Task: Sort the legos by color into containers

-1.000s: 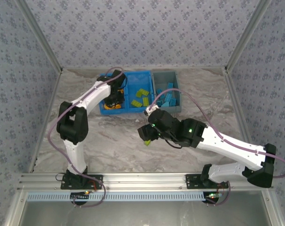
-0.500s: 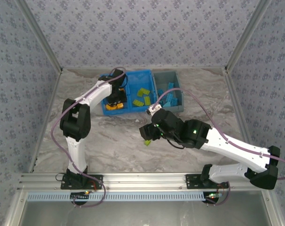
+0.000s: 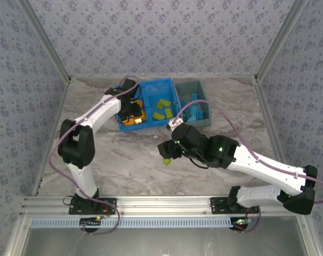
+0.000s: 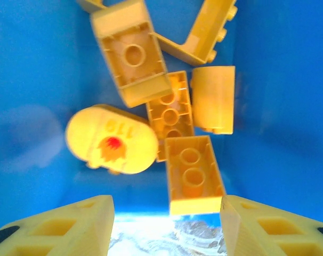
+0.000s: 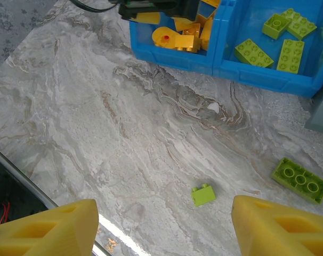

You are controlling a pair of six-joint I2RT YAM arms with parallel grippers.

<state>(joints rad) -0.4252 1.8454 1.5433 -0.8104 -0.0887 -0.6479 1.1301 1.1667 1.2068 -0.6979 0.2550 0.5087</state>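
The blue bin [image 3: 150, 124] holds orange legos [image 4: 193, 173] in its left compartment and lime legos [image 5: 279, 45] in its right one. Among the orange ones lies a round piece [image 4: 111, 140]. My left gripper [image 4: 167, 226] hangs open and empty over the orange compartment's near edge [image 3: 130, 113]. The grey bin [image 3: 205, 120] holds blue legos [image 3: 193, 109]. A small lime brick [image 5: 203, 194] and a longer lime brick [image 5: 300, 180] lie on the table. My right gripper [image 5: 164, 226] hovers open above the small one [image 3: 166, 161], not touching it.
The marble table [image 3: 119, 160] spreads bare to the left of the right gripper. The bins stand side by side at the back. The grey bin's corner [image 5: 321, 114] is just beyond the longer lime brick. The table's near edge [image 5: 23, 184] is close to the left finger.
The left arm's elbow has swung to the left while its gripper stayed over the orange compartment. Both bins have shifted slightly right. The right arm has barely moved.
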